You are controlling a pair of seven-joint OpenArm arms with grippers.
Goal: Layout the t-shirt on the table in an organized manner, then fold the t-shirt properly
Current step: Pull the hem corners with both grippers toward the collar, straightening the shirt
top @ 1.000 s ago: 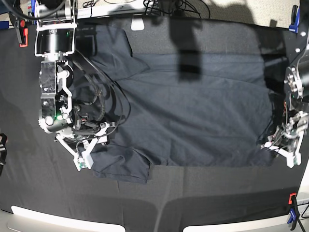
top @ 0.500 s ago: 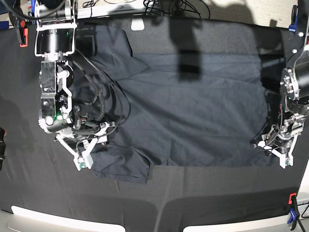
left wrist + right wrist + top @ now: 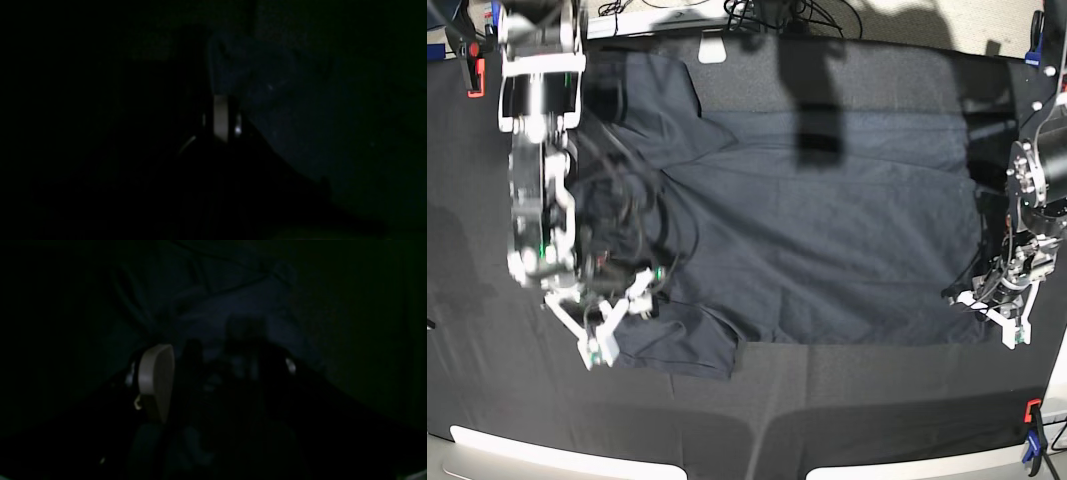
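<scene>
Shirt [image 3: 817, 230] lies flat on worktop [image 3: 867, 400]; left claw [image 3: 987, 305], closed at its hem, should lift slowly, right claw [image 3: 612, 325] apart.

Blue-and-orange clamp [image 3: 1033, 449] at near corner, red clamp [image 3: 473, 72] far side, perhaps tangled cables [image 3: 767, 12].

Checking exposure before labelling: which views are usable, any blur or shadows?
Base view: well lit, t-shirt readable on the table; the right arm is motion-blurred, a hard shadow falls across the shirt's top edge. Left wrist view: almost black, only a pale sliver of the fingers shows. Right wrist view: severely underexposed, one pale finger and faint cloth folds.
</scene>
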